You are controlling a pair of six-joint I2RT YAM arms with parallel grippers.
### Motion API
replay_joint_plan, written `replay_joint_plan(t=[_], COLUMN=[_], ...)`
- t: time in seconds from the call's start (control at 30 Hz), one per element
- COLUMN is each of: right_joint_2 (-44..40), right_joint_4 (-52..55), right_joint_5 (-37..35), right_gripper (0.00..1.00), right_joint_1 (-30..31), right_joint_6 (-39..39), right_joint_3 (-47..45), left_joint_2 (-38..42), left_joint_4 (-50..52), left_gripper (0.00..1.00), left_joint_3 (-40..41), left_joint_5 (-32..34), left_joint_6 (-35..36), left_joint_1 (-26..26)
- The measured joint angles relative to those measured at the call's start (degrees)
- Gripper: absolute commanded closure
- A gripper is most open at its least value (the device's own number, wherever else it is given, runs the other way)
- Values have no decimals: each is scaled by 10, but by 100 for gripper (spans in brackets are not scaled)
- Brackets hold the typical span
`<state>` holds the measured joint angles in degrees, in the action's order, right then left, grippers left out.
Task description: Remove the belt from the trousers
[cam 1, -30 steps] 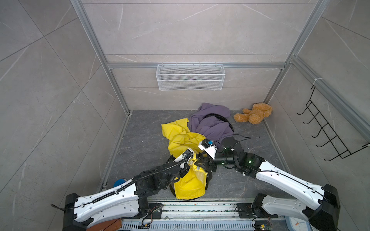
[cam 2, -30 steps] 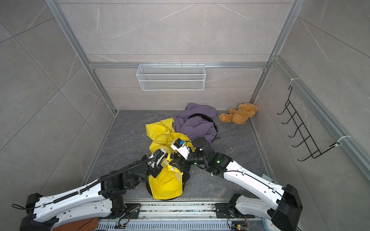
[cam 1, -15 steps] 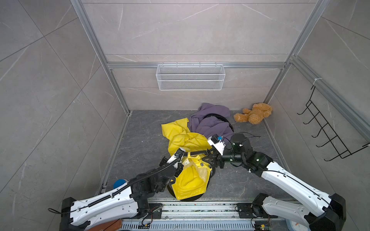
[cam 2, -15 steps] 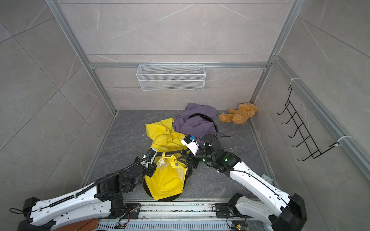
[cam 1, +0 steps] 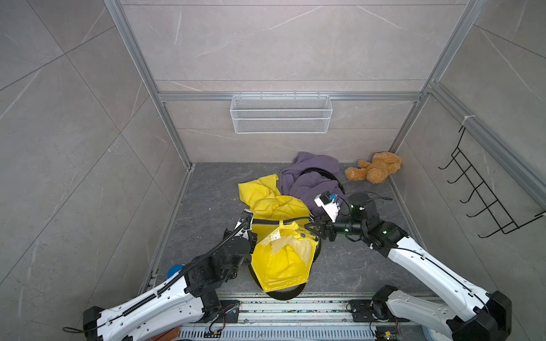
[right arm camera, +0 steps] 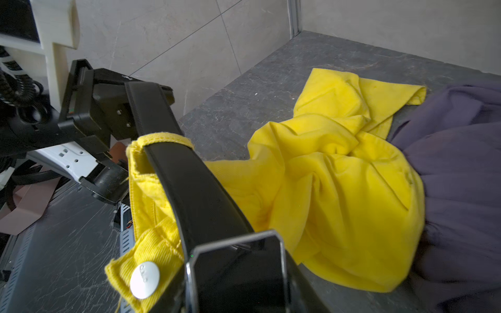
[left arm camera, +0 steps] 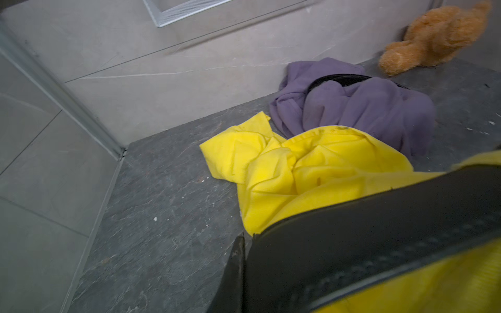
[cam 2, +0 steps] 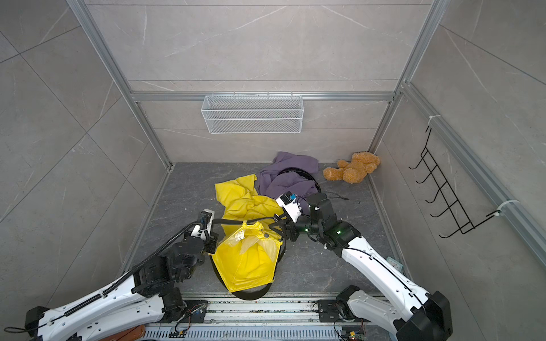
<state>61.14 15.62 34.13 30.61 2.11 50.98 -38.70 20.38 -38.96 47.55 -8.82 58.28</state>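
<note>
You've pulled the belt (cam 1: 280, 220) taut: left claw (cam 1: 247, 222) clenched on it, right claw (cam 1: 310, 228) grasping the buckle end (right arm camera: 235, 244); trousers (cam 1: 280, 262) still hang threaded

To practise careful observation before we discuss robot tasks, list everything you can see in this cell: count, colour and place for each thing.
trousers: 1, yellow, on the floor between the arms
belt: 1, black, through a trouser loop, stretched between both grippers
purple garment: 1, purple, crumpled behind the trousers
second belt: 1, black, in the purple garment
teddy bear: 1, orange-brown, far right floor corner
wire basket: 1, white, on the back wall
hook rack: 1, black, on the right wall
round object: 1, blue, beside the left arm
left gripper: 1, black, shut on the belt
right gripper: 1, black, gripping the belt's buckle end
</note>
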Motion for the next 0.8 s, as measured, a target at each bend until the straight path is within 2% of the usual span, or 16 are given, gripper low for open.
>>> replay_joint_plan(t=[0.47, 0.53, 0.67, 0.8], right_joint_2=[-7, -11, -22, -24], right_joint_4=[19, 28, 37, 39], right_joint_5=[0, -4, -36, -43], right_gripper=[100, 100, 100, 100], right_joint_1=[-52, -64, -106, -115], right_joint_6=[10, 12, 24, 29], right_joint_3=[1, 1, 2, 2], left_joint_2=[12, 14, 22, 25], left_joint_4=[25, 33, 68, 84], left_gripper=[100, 100, 100, 100], left_joint_3=[-2, -2, -2, -2], left_joint_5=[-38, -27, 37, 62], left_joint_6=[-52, -58, -79, -92], left_joint_1=[-110, -122, -154, -160])
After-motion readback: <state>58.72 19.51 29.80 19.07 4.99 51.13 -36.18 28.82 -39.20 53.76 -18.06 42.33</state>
